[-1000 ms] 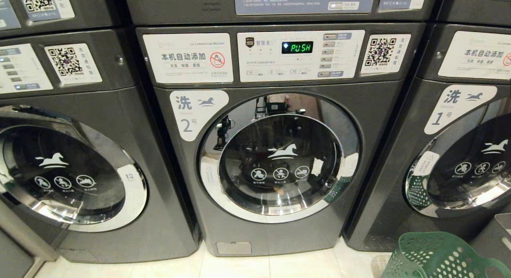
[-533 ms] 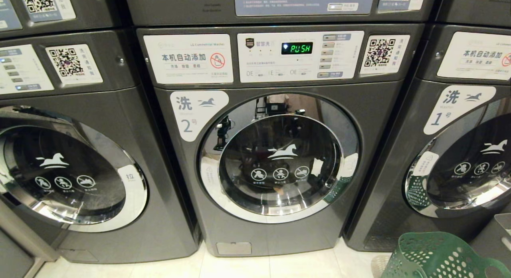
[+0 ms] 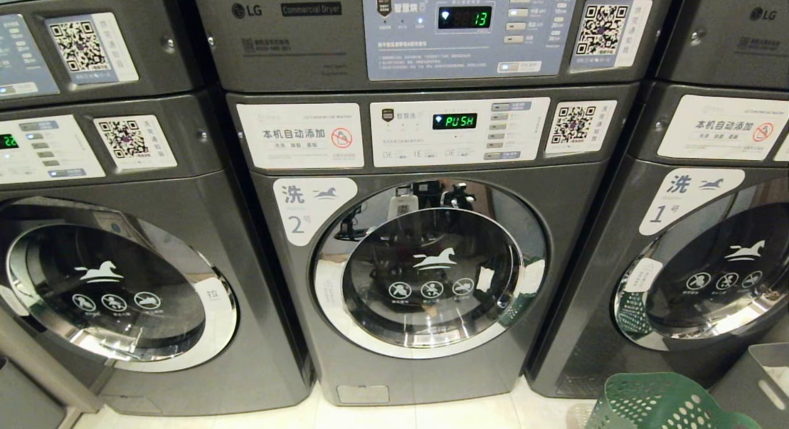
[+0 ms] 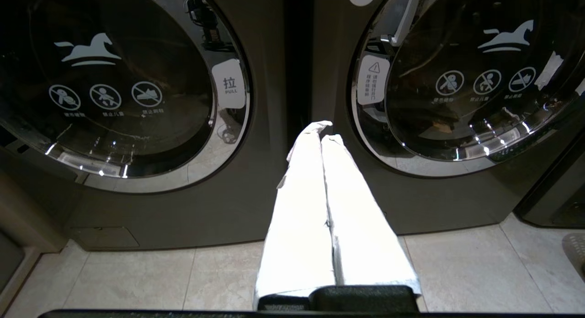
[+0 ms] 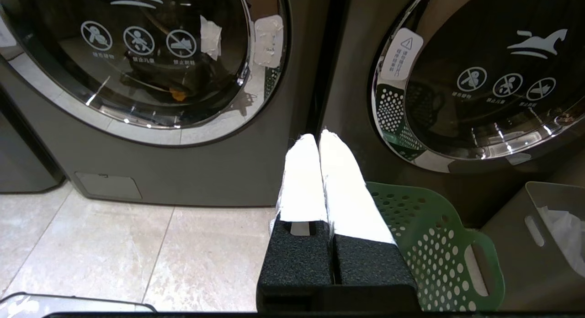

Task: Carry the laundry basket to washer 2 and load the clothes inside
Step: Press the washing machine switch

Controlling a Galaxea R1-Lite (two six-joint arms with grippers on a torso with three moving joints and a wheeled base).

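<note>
Nearest the robot, the green laundry basket point(image 3: 662, 404) stood on the pale tiled floor point(image 3: 431, 413) at about five o'clock in the head view, its perforated rim cut off by the picture's edge. What lay inside it could not be made out. Just beside it at four o'clock stood a grey bin point(image 5: 544, 231) with something white point(image 5: 560, 229) inside.

The right claw point(image 5: 318, 137) hung low over the floor, pointing at the dark gap between two washers, its white-wrapped fingers point(image 5: 340, 190) pressed together with nothing between them. The basket sat just beside and below it, untouched. The left claw point(image 4: 321, 130) hung likewise, aimed at the gap between the left washer point(image 4: 137, 89) and the middle one, its white-wrapped fingers point(image 4: 301, 194) closed flat against each other and empty. Neither arm showed in the head view.

Farther off, at twelve o'clock, stood washer 2 point(image 3: 425, 262), its round glass door point(image 3: 431, 269) shut and its panel reading "PUSH" point(image 3: 454, 121). Washer 1 point(image 3: 696, 262) stood at two o'clock, another washer at ten o'clock, both doors shut. Above washer 2 sat a dryer point(image 3: 425, 34) whose display showed 13.
</note>
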